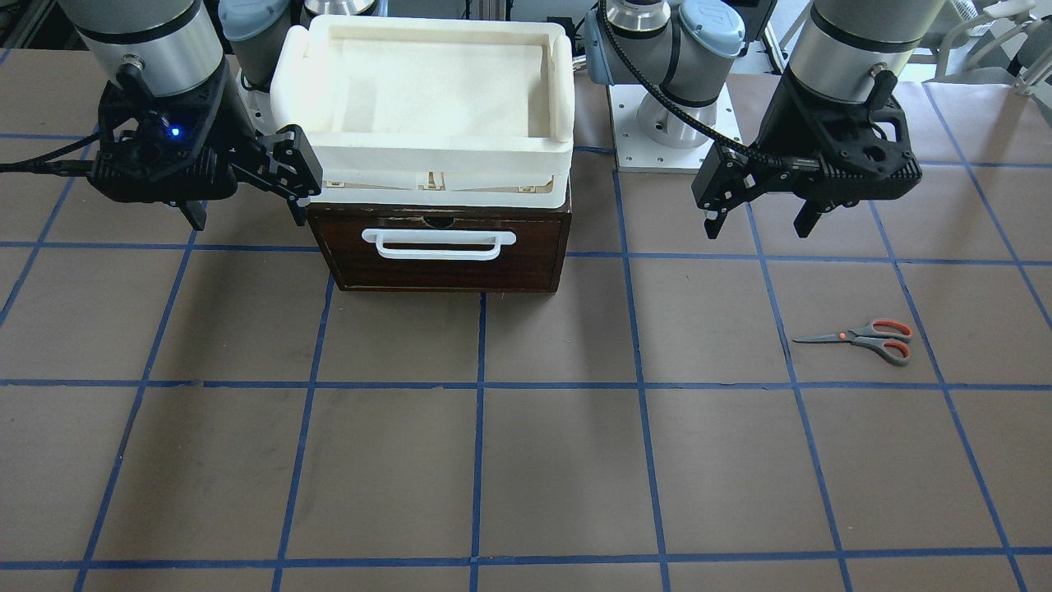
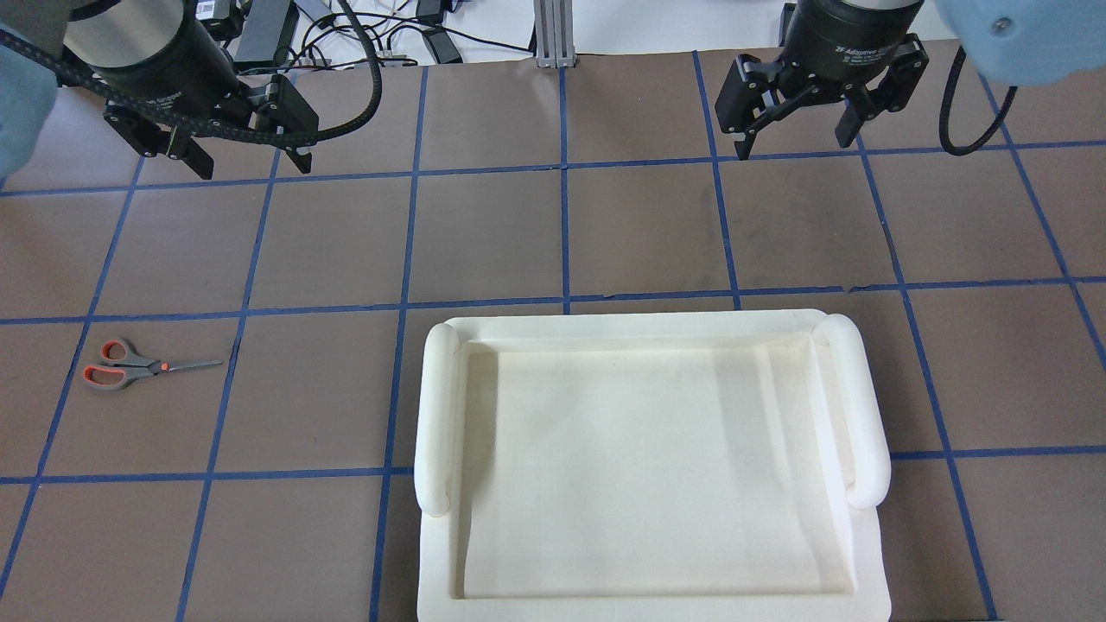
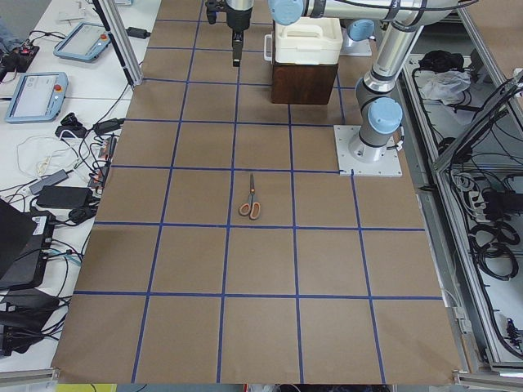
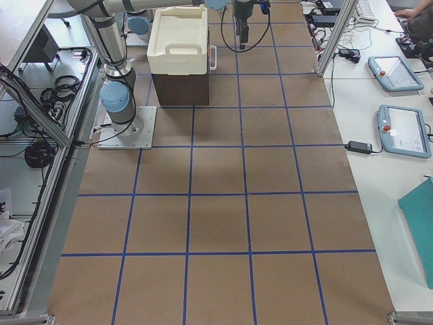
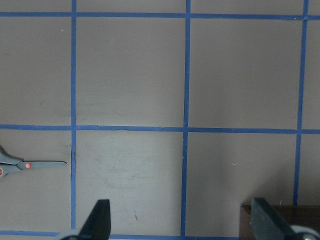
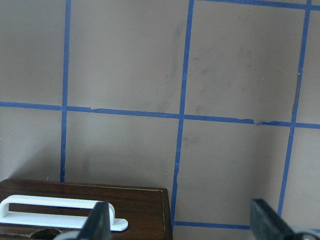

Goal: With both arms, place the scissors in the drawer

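The scissors (image 1: 863,335) lie flat on the brown table, shut, on my left side; they also show in the overhead view (image 2: 143,367) and at the left edge of the left wrist view (image 5: 25,164). The drawer (image 1: 440,251) is closed, with its white bar handle (image 1: 438,244) facing away from me. My left gripper (image 1: 758,228) hangs open and empty above the table, between the drawer and the scissors. My right gripper (image 1: 248,218) hangs open and empty beside the drawer's other end; its wrist view shows the drawer front (image 6: 100,210) just below.
A cream-white foam tray (image 1: 427,177) sits on top of the drawer cabinet and hides it in the overhead view (image 2: 436,406). The left arm's base plate (image 1: 674,140) is behind the left gripper. Blue tape lines grid the table.
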### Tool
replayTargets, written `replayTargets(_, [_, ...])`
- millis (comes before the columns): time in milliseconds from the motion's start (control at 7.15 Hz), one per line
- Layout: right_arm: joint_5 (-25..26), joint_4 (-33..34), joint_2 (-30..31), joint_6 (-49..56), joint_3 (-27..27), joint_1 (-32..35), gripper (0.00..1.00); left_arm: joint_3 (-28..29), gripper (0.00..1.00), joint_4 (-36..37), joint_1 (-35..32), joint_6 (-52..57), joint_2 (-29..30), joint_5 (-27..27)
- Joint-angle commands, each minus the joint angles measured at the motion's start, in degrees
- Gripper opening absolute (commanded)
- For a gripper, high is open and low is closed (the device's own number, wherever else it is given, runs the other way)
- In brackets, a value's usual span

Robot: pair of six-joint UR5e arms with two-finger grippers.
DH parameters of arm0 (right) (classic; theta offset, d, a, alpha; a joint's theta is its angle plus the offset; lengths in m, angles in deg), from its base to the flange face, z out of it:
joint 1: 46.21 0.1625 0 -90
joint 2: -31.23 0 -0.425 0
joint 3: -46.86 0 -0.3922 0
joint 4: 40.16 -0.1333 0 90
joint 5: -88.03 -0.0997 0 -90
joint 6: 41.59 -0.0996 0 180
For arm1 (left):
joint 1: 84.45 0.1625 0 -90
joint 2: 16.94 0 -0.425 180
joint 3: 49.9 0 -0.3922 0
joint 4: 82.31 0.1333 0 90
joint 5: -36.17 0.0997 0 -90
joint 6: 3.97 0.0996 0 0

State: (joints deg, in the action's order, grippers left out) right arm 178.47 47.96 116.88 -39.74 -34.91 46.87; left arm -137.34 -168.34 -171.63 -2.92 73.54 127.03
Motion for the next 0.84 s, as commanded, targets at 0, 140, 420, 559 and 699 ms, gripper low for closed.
replayTargets(0, [-0.1, 0.0, 0.1, 0.0, 0.0, -0.1, 1.00, 0.0, 1.00, -0.4, 0.0, 0.0, 0.1, -1.2])
replayTargets(140, [-0.1, 0.0, 0.1, 0.0, 0.0, 0.0, 1.00, 0.0, 1.00, -0.5, 0.0, 0.0, 0.1, -1.1])
replayTargets(420, [-0.1, -0.8, -0.6, -0.8, -0.5, -0.2, 1.00, 0.0, 1.00, -0.5, 0.0, 0.0, 0.2, -0.8])
replayTargets(559, [0.0, -0.3, -0.2, -4.0, -0.5, -0.1, 1.00, -0.9, 1.00, -0.4, 0.1, 1.9, -0.3, -0.5])
replayTargets(699, [-0.2, -0.1, -0.6, -16.9, -0.5, 0.2, 1.00, -1.8, 1.00, -1.3, 1.0, 8.5, -1.4, -0.3])
